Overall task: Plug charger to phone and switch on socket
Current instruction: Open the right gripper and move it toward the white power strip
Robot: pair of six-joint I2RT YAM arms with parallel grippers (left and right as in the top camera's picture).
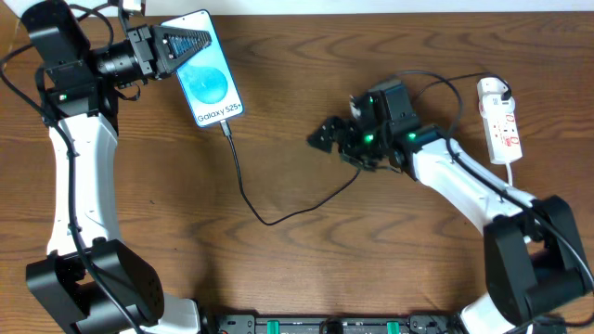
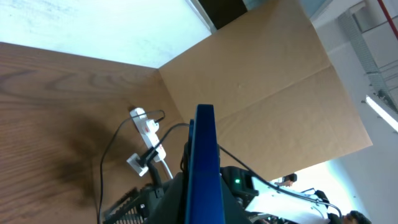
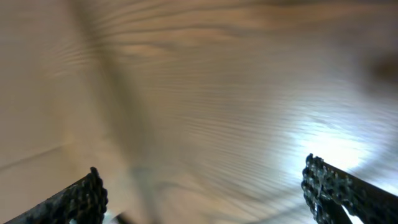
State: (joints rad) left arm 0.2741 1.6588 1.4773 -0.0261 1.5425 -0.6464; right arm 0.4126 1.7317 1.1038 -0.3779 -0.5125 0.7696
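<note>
While the phone [image 1: 212, 82] is being gripped at its top end by the left pincer [image 1: 181, 42], near the bench's [image 1: 306, 260] far left corner, the charger [image 1: 243, 181] is being observed with its tip at the phone's lower edge, apparently seated. Plugging is being judged done. The right pincer [image 1: 322, 137] is being held wide open and empty, mid-bench, well apart from the socket [image 1: 499, 119]. Switching is being judged outstanding; the switch position cannot be told.
</note>
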